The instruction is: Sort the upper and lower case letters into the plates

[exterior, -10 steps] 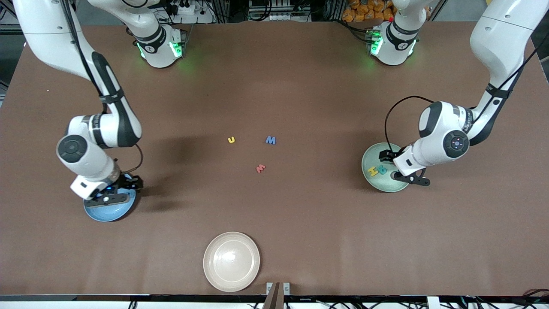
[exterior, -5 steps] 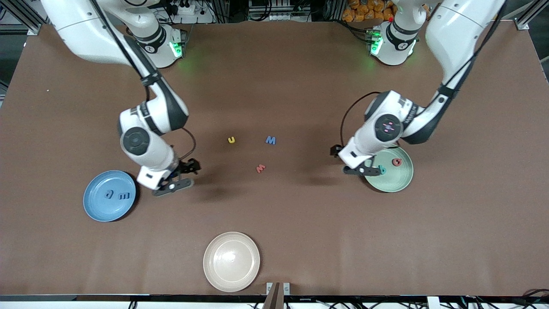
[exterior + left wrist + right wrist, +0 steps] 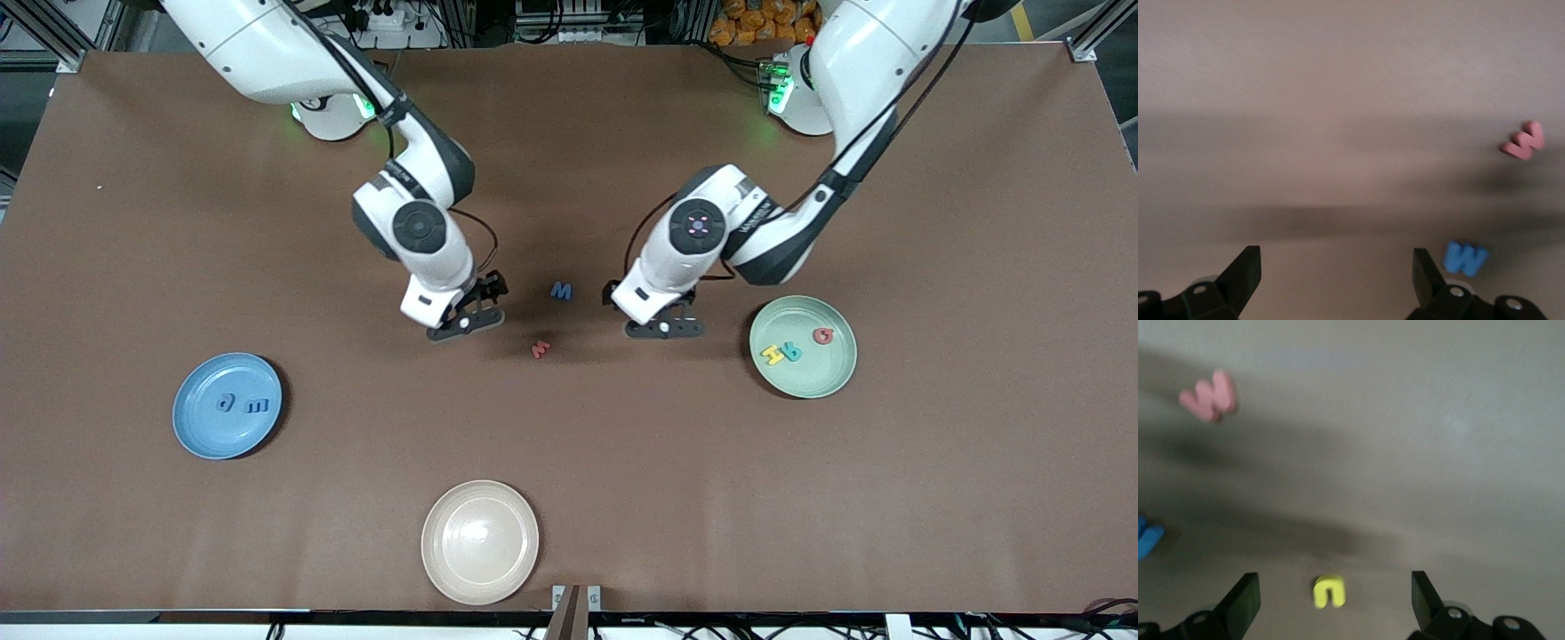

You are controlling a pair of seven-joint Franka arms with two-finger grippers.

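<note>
Hiding in front view — yellow u (image 3: 1329, 592) between right jaws.

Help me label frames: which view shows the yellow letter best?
The right wrist view: the yellow letter lies plainly between the right gripper fingers' open span. In the front view the right arm hides it. The left wrist view shows only the pink and blue letters.
</note>
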